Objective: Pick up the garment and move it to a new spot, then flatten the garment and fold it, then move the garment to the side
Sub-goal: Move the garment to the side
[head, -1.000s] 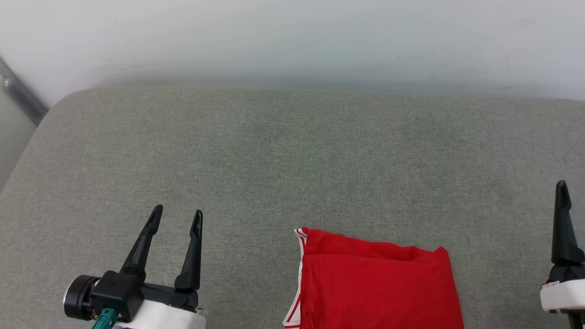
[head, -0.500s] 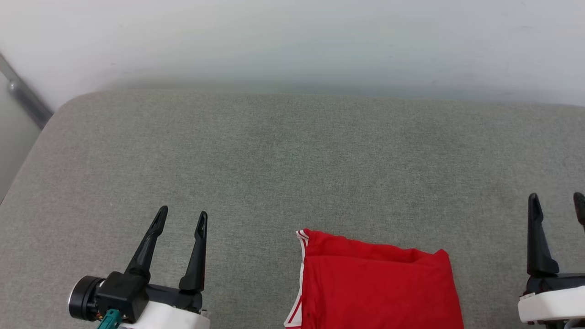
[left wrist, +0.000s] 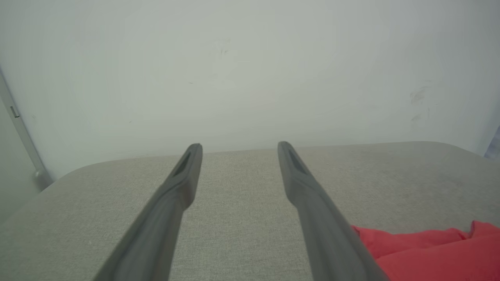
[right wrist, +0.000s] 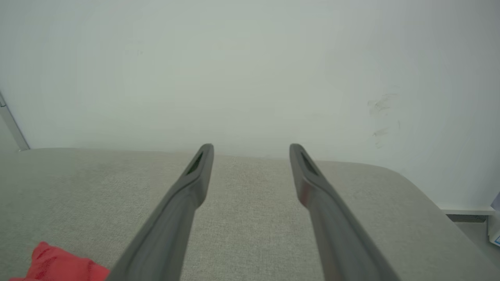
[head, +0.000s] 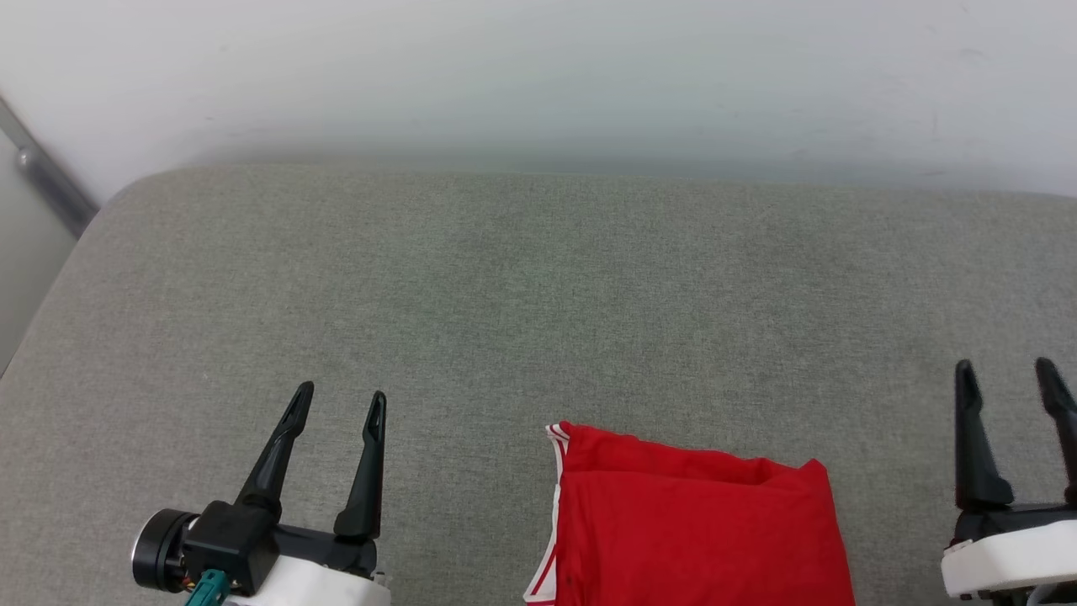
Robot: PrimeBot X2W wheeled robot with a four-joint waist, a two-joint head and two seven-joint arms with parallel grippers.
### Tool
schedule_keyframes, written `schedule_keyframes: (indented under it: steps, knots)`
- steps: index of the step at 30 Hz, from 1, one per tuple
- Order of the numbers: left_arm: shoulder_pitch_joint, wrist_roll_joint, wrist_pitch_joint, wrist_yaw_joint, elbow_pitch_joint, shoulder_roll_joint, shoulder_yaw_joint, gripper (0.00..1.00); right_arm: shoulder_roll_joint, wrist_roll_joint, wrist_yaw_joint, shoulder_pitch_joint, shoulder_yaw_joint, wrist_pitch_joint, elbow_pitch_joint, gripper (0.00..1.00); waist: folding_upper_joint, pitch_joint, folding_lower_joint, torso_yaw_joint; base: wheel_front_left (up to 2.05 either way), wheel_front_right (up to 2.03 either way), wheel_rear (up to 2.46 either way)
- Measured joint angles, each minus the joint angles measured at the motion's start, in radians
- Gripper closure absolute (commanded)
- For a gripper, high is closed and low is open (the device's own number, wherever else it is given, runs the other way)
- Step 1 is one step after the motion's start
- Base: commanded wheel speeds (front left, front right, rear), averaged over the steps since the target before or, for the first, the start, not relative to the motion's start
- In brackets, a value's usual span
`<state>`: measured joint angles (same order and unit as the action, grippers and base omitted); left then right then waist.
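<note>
Garment [head: 694, 522], red and folded, lying on a grey fabric cushion [head: 538, 295], seen from above. It sits at the near edge of the head view, a little right of centre, with its lower part cut off by the frame. The cloth forms a rough rectangle, and a second layer shows along its far edge. White-and-red striped trim runs down its left side.

At the lower left is the left gripper [head: 342, 392] — two long dark fingers pointing away from the robot, spread apart and holding nothing. It is to the left of the garment, with bare cushion between them. At the lower right, close to the frame edge, is the right gripper [head: 1005, 364], its fingers likewise parted and empty. It is to the right of the garment and apart from it. The garment lies between the two grippers, touched by neither.

From the left wrist, that gripper's fingers reach over the cushion toward a pale wall [head: 538, 76], with a wide gap between them. Red cloth fills the lower right corner, beside one finger. From the right wrist, the fingers are just as wide apart, and a small red corner of cloth shows at the lower left.

The wall behind carries faint scuff marks — a metal rail [head: 46, 181] slants along its far left.
</note>
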<state>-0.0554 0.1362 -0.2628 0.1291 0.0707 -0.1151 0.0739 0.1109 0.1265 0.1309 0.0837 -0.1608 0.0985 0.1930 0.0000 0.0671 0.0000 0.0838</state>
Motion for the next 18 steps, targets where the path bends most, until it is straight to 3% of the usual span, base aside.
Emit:
schedule_keyframes:
  steps: [5, 6, 7, 11, 15, 18]
  knots:
    - [0.0, -0.001, 0.0, 0.0, -0.001, -0.001, 0.005, 0.0, 0.049, 0.06, 0.0, 0.016, 0.083, -0.154, -0.013, 0.0, 0.0, 0.007, 0.0, 0.003, 0.0, 0.0, 0.0]
    - [0.0, -0.001, 0.0, 0.0, -0.001, -0.001, 0.005, 0.0, 0.064, 0.081, 0.0, 0.018, 0.097, -0.212, -0.015, 0.0, 0.0, 0.01, 0.0, 0.004, 0.0, 0.0, 0.0]
    - [0.003, -0.003, 0.0, 0.0, -0.002, -0.002, 0.01, 0.0, 0.111, 0.16, 0.0, 0.025, 0.142, -0.405, -0.008, 0.0, 0.0, 0.021, -0.0001, 0.007, 0.0, 0.0, 0.0]
    - [0.009, -0.004, 0.0, 0.0, -0.003, -0.003, 0.013, 0.0, 0.184, 0.249, 0.0, 0.054, 0.204, -0.69, 0.029, 0.0, 0.0, 0.042, 0.0, 0.013, 0.0, 0.0, 0.0]
    - [0.026, -0.004, 0.0, 0.0, -0.003, -0.002, 0.023, 0.0, 0.193, 0.295, 0.0, 0.062, 0.198, -0.911, 0.049, 0.0, 0.0, 0.066, 0.0, 0.025, 0.0, 0.0, 0.0]
    - [0.042, -0.004, 0.0, 0.0, -0.005, -0.002, 0.033, 0.0, 0.189, 0.286, 0.0, 0.058, 0.184, -1.003, 0.039, 0.0, 0.0, 0.088, 0.0, 0.039, 0.0, 0.0, 0.0]
